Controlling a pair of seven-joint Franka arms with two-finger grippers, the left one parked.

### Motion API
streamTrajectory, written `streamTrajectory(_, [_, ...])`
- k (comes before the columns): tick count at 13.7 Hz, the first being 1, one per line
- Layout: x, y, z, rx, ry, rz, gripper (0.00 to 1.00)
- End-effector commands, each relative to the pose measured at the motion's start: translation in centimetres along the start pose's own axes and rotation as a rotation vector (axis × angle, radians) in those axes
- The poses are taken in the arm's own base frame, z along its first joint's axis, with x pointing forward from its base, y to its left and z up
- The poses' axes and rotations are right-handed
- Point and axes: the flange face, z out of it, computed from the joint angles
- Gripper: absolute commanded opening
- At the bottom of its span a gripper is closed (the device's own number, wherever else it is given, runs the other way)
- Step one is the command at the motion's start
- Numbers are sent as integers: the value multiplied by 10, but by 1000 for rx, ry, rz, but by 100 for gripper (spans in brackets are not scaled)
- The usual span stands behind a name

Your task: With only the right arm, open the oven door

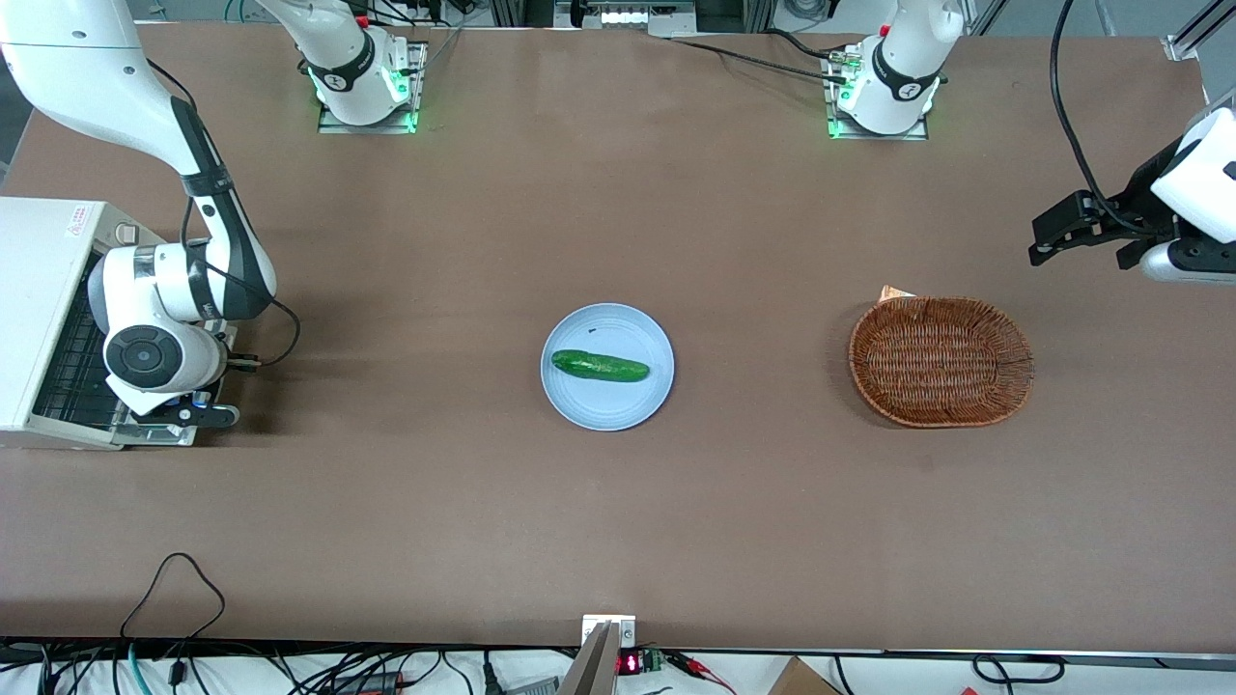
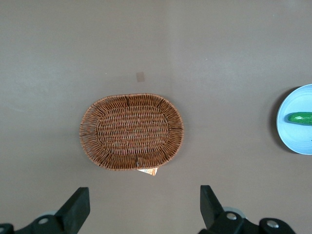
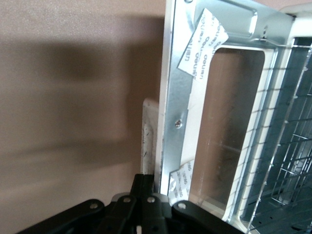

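Observation:
The white toaster oven (image 1: 39,290) stands at the working arm's end of the table. Its oven door (image 3: 214,112) hangs open, folded only partway down in front of the oven; its inner silver frame, taped glass window and the wire rack (image 3: 287,146) inside the oven show in the right wrist view. In the front view only the door's edge (image 1: 145,434) shows under the arm. The right arm (image 1: 154,290) reaches down over the door. Its gripper (image 3: 148,183) has its fingers pressed together at the door's outer edge, beside the pale handle bar (image 3: 148,131). It also shows in the front view (image 1: 208,417).
A light blue plate (image 1: 618,410) with a green cucumber (image 1: 599,366) sits mid-table. A brown wicker basket (image 1: 940,359) lies toward the parked arm's end and also shows in the left wrist view (image 2: 131,131). Cables run along the table's near edge.

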Motion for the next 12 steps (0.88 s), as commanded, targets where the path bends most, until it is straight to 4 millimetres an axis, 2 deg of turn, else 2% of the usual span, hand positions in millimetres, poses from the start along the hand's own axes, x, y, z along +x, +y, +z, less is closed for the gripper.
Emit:
streamTrajectory(1, [-4,17,21,-34,-47,11,0])
streamTrajectory(7, [-2,9,37,-32,-64,-2,0])
streamTrajectory(12, [-1,4,46,-28,-68,-10,4])
